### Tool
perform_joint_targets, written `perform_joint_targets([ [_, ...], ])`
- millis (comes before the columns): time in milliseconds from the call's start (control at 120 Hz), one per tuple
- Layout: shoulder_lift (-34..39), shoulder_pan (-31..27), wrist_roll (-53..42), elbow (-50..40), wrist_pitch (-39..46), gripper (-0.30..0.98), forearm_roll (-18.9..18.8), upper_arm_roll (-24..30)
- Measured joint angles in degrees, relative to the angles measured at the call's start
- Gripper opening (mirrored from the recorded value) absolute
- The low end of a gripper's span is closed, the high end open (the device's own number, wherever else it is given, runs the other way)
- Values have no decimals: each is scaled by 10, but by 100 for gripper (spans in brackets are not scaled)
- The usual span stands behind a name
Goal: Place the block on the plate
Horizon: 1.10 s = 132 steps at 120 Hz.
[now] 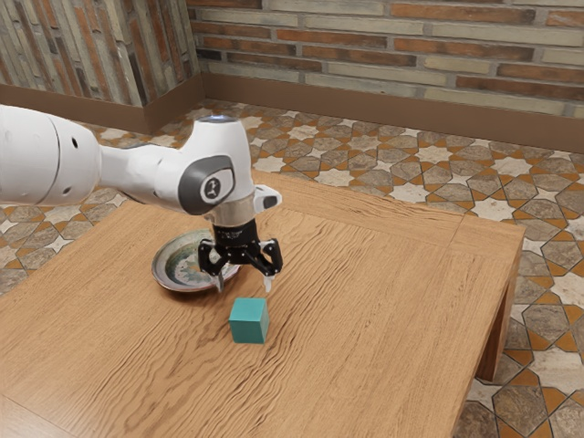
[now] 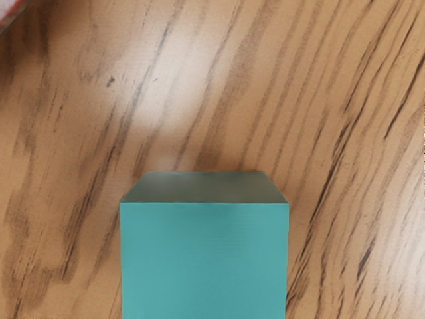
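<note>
The solid teal cube-shaped block (image 1: 248, 321) sat flat and upright on the table, a little below the middle of the exterior view. It was off the plate, with bare wood between the two. The wrist view showed its smooth top face close under the hand, and a darker side face beside it.

Just above the block hung the black two-finger gripper (image 1: 244, 286), pointing down. Its jaws were spread, one pale fingertip to each side of a gap that held nothing.

The round glazed plate (image 1: 182, 263), mottled grey-green inside with a darker brownish rim, lay left of the centre of the exterior view, partly behind the gripper. It was empty where it could be seen.

The white robot arm (image 1: 137, 173) with dark grey joint covers came in from the upper left of the exterior view and bent down to the gripper near the centre. Beneath everything spread the light brown wooden table (image 1: 383, 310) with dark streaky grain, reaching to the lower edge of the exterior view. Past it lay the floor of patterned brown, orange and cream tiles (image 1: 547, 237), and across the top ran the wall of long orange and grey bricks (image 1: 411, 46) above a plain brown skirting (image 1: 383, 102).
</note>
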<state>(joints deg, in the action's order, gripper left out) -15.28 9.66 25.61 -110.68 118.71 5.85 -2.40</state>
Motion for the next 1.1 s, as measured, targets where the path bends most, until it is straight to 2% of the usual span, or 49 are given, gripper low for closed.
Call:
perform_joint_targets([
  [267, -7, -1, 62, -43, 65, 69, 14, 0],
  [800, -59, 3, 103, -41, 98, 69, -18, -1],
  [933, -61, 6, 107, -40, 101, 62, -19, -1],
  [1100, -62, 9, 112, -38, 106, 48, -19, -1],
])
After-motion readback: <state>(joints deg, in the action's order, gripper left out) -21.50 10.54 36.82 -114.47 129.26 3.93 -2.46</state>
